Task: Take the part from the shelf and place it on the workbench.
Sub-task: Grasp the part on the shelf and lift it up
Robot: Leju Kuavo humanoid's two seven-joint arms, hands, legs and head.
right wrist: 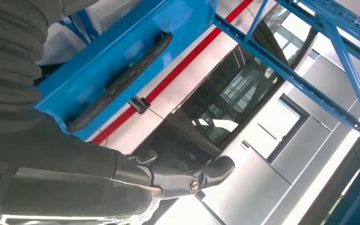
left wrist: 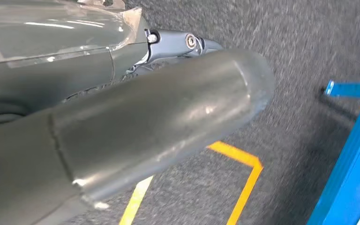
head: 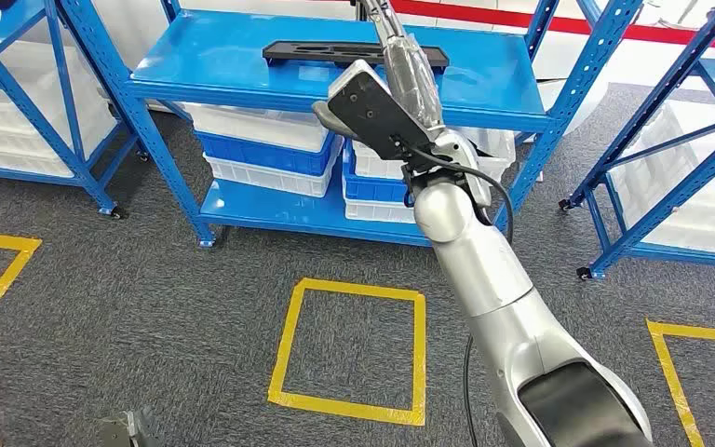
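The part (head: 354, 51) is a long flat black piece lying on the top board of the blue shelf (head: 214, 74). My right arm reaches up across the shelf's front edge, and my right hand (head: 396, 42) hovers over the part's middle. In the right wrist view the part (right wrist: 122, 79) lies on the blue board beyond my right hand (right wrist: 187, 178), whose fingers (right wrist: 215, 169) are apart and hold nothing. My left hand (left wrist: 159, 117) hangs over the grey carpet with its thumb stretched out and nothing in it.
White and blue bins (head: 270, 149) fill the shelf's lower level. More blue racks stand at the left (head: 19, 93) and right (head: 670, 140). A yellow tape square (head: 349, 345) marks the carpet in front of the shelf.
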